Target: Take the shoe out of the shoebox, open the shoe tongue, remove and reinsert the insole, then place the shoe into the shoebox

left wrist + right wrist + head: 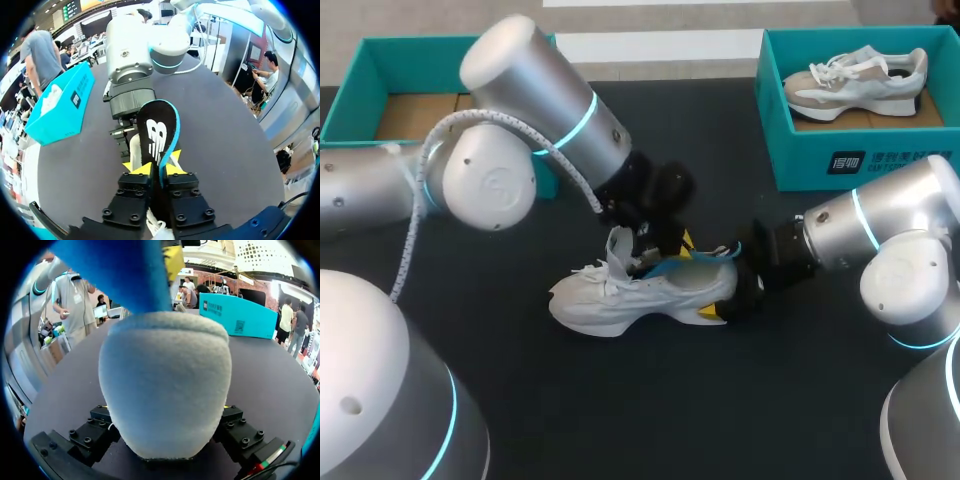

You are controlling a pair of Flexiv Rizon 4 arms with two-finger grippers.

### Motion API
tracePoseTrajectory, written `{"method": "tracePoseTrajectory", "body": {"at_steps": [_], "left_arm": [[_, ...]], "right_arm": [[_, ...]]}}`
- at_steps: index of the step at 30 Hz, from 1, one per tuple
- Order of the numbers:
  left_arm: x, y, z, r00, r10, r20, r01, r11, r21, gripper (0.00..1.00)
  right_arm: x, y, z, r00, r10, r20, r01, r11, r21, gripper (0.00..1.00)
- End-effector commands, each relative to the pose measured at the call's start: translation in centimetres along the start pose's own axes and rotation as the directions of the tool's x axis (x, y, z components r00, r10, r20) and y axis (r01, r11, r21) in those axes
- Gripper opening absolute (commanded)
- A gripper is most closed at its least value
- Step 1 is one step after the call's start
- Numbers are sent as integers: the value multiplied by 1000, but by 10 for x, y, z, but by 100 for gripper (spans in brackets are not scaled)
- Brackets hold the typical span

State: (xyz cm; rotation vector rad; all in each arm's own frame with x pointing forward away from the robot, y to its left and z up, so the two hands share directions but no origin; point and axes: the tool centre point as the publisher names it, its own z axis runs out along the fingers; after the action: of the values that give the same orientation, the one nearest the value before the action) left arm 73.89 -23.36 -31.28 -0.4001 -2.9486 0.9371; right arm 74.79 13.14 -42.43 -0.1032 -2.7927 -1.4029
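Insole [159, 135], half out of shoe [620, 300] mid-table [620, 420], is pinched tight by L gripper [152, 169]; heel is clamped by R gripper [722, 297]. Reinsertion step judged underway; next, insole to be let go, regripped and pushed further in w/ heel steadied.

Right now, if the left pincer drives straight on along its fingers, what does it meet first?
Apart from the insole it holds, the left pincer would probably meet the white sneaker first, just past its tips. The right pincer sits right behind. Depth is unclear.
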Motion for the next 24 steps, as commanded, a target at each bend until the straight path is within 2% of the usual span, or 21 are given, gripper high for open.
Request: {"method": "tracePoseTrajectory", "body": {"at_steps": [1, 3, 12, 13, 19, 22, 24], "left_arm": [[2, 0, 10, 999, 17, 32, -17, 1000, 3, 43], [4, 1, 8, 998, 28, 52, -29, 999, 15, 48], [17, 4, 0, 991, 63, 115, -65, 998, 17, 51], [18, 5, -1, 991, 64, 118, -66, 998, 18, 54], [26, 7, -4, 985, 67, 158, -70, 997, 13, 59], [27, 6, -2, 980, 56, 192, -58, 998, 5, 67], [28, 5, 0, 975, 29, 218, -33, 999, 12, 67]], "right_arm": [[-3, -4, 13, 1000, 1, 0, -1, 1000, 2, 0], [-3, -4, 13, 1000, 1, 0, -1, 1000, 2, 0], [-3, -4, 13, 1000, 1, 0, -1, 1000, 2, 0], [-3, -4, 13, 1000, 1, 0, -1, 1000, 2, 0], [-3, -4, 13, 1000, 1, 0, -1, 1000, 2, 0], [-3, -4, 13, 1000, 1, 0, -1, 1000, 2, 0], [-3, -4, 13, 1000, 1, 0, -1, 1000, 2, 0]]}}
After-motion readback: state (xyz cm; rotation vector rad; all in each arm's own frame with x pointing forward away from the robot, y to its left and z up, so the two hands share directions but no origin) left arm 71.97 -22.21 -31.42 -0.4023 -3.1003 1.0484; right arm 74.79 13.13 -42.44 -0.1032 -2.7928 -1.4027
